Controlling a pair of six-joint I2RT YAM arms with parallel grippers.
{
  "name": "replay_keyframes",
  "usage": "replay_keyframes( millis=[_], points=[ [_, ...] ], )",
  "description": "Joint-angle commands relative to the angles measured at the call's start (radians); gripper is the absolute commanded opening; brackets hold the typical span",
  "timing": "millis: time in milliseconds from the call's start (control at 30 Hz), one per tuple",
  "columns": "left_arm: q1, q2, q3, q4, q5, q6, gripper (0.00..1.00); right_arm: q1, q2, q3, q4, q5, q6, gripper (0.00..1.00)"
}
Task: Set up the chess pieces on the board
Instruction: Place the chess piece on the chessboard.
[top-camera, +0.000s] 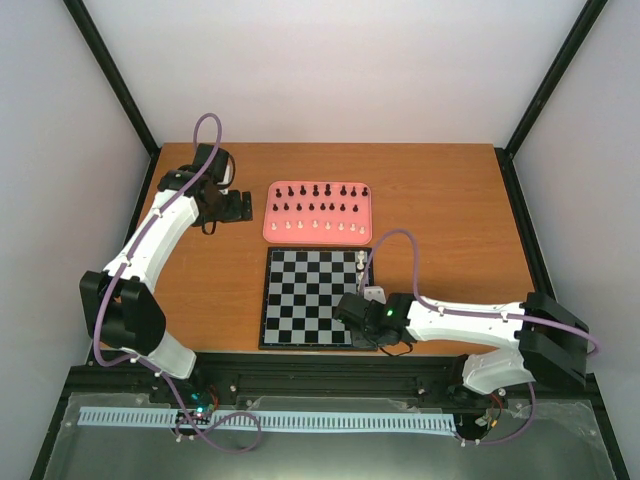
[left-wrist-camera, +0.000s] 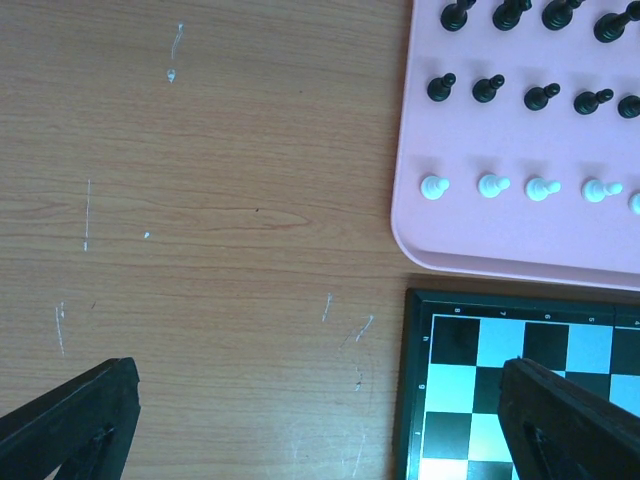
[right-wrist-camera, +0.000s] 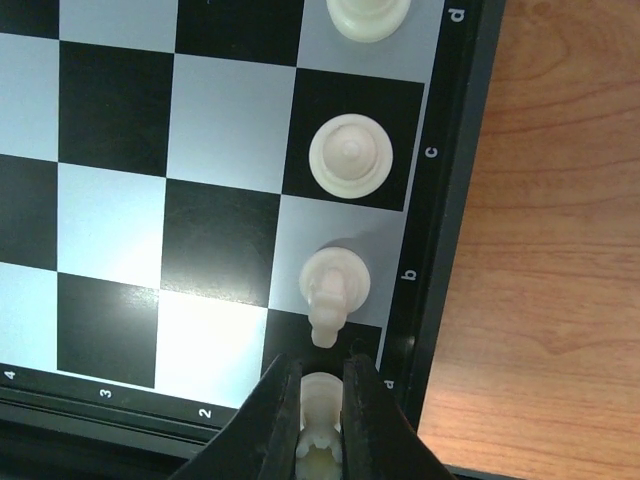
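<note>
The board (top-camera: 312, 298) lies at the front edge of the table, and its corner also shows in the left wrist view (left-wrist-camera: 412, 400). My right gripper (right-wrist-camera: 321, 415) is just starting to open at a cream-white rook (right-wrist-camera: 320, 400) over the board's near right corner square, low over it (top-camera: 362, 325). Three more white pieces stand up the same edge file: one with its top leaning toward the gripper (right-wrist-camera: 335, 283), a round-headed one (right-wrist-camera: 350, 153) and one cut off at the frame top (right-wrist-camera: 368, 15). My left gripper (left-wrist-camera: 320, 430) (top-camera: 235, 207) hangs open over bare wood, left of the board.
A pink tray (top-camera: 270, 215) behind the board holds two rows of black pieces (top-camera: 316, 191) and a row of white pawns (top-camera: 315, 227); the same tray (left-wrist-camera: 500, 245) and pawns (left-wrist-camera: 490, 185) show in the left wrist view. Black frame posts stand at the table's corners.
</note>
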Motion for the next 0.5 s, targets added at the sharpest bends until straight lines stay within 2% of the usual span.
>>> replay_keyframes(
  millis=[0,467],
  points=[
    [-0.005,0.01,0.009,0.021,0.003,-0.01,1.0,-0.009,0.018,0.027,0.015,0.004,-0.011,0.13],
    [-0.005,0.009,0.009,0.019,0.002,-0.009,1.0,-0.01,0.015,0.059,-0.016,0.004,-0.028,0.37]
  ],
)
